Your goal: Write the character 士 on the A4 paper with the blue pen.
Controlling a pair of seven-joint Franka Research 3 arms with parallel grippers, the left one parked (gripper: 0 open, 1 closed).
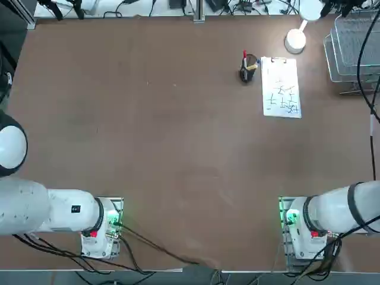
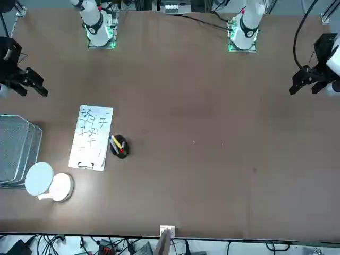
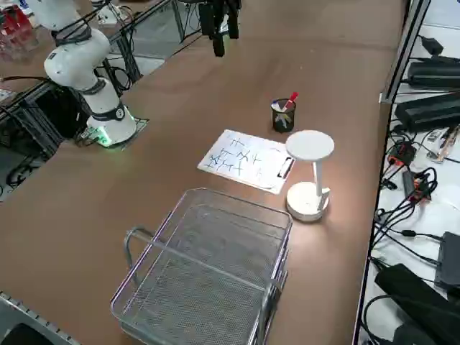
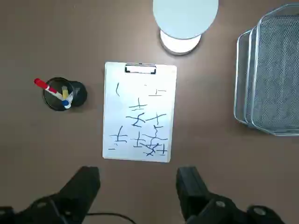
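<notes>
Barely begun, pen not yet picked up.
Right gripper point(image 4: 138, 186) released, empty, above A4 paper point(image 4: 139, 112); blue pen point(image 4: 68, 100) waiting in holder point(image 4: 63, 94).

Even, fairly bright overhead light covers the brown surface point(image 1: 148, 136) with only soft, faint shadows. The white lamp point(image 3: 309, 172) casts a bright patch round its base, and green lights glow at the arm bases point(image 1: 291, 217). All views are sharp.

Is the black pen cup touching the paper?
Apart. In the right wrist view, bare brown table shows between the pen cup and the A4 paper; the top view shows the same gap.
</notes>
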